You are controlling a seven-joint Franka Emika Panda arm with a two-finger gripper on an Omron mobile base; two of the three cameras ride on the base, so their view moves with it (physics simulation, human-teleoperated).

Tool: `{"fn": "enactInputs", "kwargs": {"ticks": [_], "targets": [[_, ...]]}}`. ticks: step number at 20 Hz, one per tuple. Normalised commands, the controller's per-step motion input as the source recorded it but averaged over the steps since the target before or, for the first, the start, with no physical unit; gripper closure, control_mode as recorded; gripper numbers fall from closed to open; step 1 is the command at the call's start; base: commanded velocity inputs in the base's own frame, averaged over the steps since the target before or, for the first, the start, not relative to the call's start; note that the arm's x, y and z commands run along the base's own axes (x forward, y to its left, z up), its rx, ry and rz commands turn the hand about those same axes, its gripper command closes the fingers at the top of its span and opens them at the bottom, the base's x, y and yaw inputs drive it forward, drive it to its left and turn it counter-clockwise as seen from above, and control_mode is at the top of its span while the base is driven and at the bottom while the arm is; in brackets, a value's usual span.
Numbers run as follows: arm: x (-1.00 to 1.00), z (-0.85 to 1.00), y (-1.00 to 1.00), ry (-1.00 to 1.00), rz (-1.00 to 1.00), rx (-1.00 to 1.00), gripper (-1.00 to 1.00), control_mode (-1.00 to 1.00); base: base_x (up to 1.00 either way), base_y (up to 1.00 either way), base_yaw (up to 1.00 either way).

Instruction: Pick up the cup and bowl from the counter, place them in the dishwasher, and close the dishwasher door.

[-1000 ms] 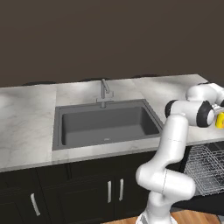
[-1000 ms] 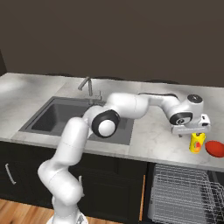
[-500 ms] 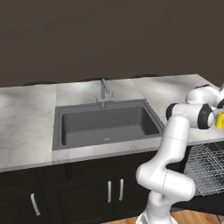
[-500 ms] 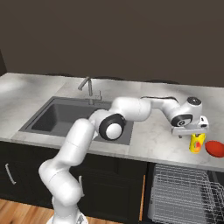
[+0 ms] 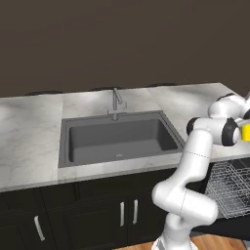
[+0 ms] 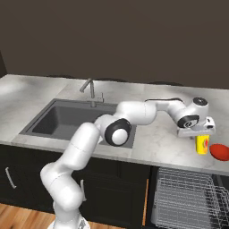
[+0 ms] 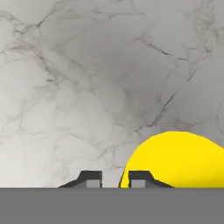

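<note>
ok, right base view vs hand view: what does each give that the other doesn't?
Right base view alone: the red bowl on the counter just beside the cup, the sink with its tap, the arm's reach across the counter, and the dishwasher with its wire rack pulled out below.

Hand view alone: the two dark fingertips close up, with the cup's edge showing between them.

Both share: the yellow cup and the marble countertop, with the gripper right above the cup.
</note>
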Motion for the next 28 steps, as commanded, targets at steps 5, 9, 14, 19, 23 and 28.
{"fn": "enactInputs", "kwargs": {"ticks": [5,9,14,19,23,28], "targets": [[-0.07,0.00,0.00,-0.04,0.00,0.01,1.00,-1.00,0.00,0.00,0.00],[-0.25,0.05,0.00,-0.09,0.02,0.00,1.00,-1.00,0.00,0.00,0.00],[-0.36,0.18,0.00,-0.14,0.02,0.00,1.00,-1.00,0.00,0.00,0.00],[-0.36,0.27,0.04,-0.15,0.05,0.00,1.00,-1.00,0.00,0.00,0.00],[-0.17,0.30,0.05,-0.12,0.04,0.00,1.00,-1.00,0.00,0.00,0.00],[-0.03,0.15,0.00,-0.08,0.04,0.00,1.00,-1.00,0.00,0.00,0.00]]}}
